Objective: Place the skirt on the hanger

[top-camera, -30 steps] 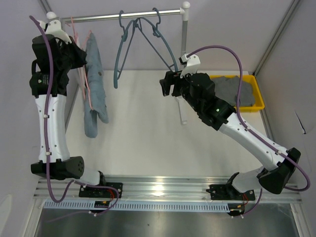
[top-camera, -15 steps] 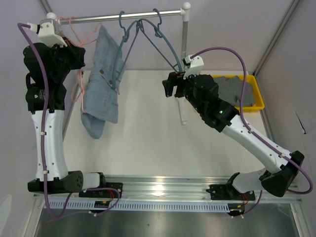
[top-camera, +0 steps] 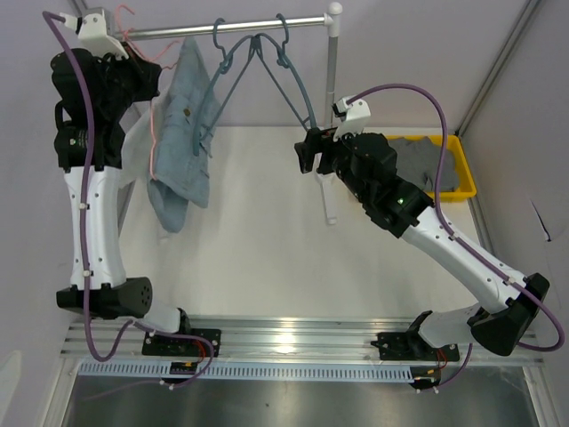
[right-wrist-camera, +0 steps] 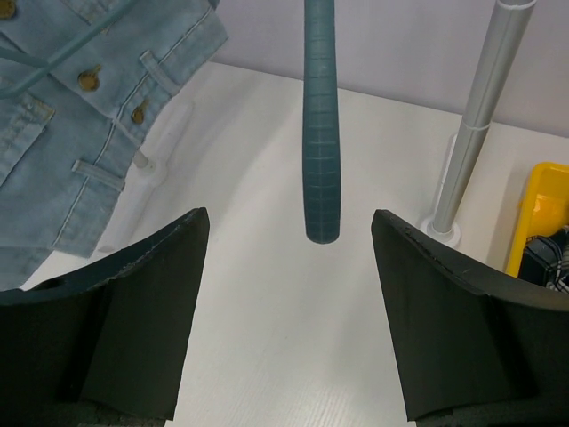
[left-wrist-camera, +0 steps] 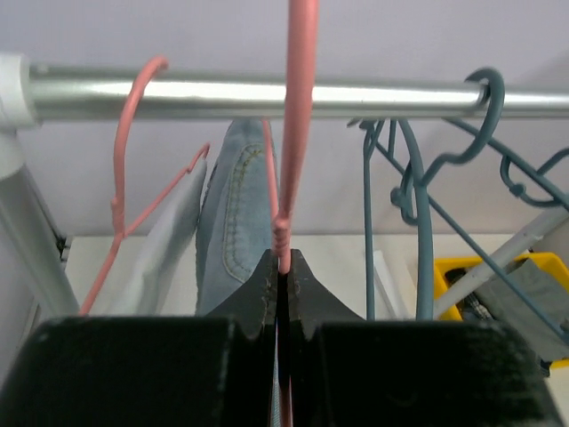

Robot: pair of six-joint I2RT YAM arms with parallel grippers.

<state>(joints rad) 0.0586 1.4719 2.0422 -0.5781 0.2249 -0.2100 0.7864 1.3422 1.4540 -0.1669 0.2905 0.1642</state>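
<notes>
At the far left end of the silver metal rail (top-camera: 231,28), above the white table (top-camera: 267,249): 1 light-blue denim skirt (top-camera: 182,133) with brass buttons, draped on 1 thin pink wire hanger (left-wrist-camera: 298,133) and hanging clear of the tabletop, its hem low and to the left. The left gripper (left-wrist-camera: 283,267) is raised to rail height with its 2 black fingers pressed together, pinching the pink wire just below the rail. The hanger's hook curls up at the rail near the left post, but whether it bears on the rail cannot be told. Immediately right of the skirt are 2 teal plastic hangers (top-camera: 258,62), hooked on the rail and splayed apart, with 1 arm of the nearer one crossing the denim as seen from above. The right gripper (right-wrist-camera: 289,222) hovers at mid-table near the rail's right upright pole (top-camera: 332,80), fingers spread wide and holding nothing. In its wrist view the blunt end of 1 teal hanger arm hangs between and beyond them. At the far right edge sits 1 yellow plastic bin (top-camera: 462,169) holding crumpled grey cloth (top-camera: 413,160), well apart from the skirt.
</notes>
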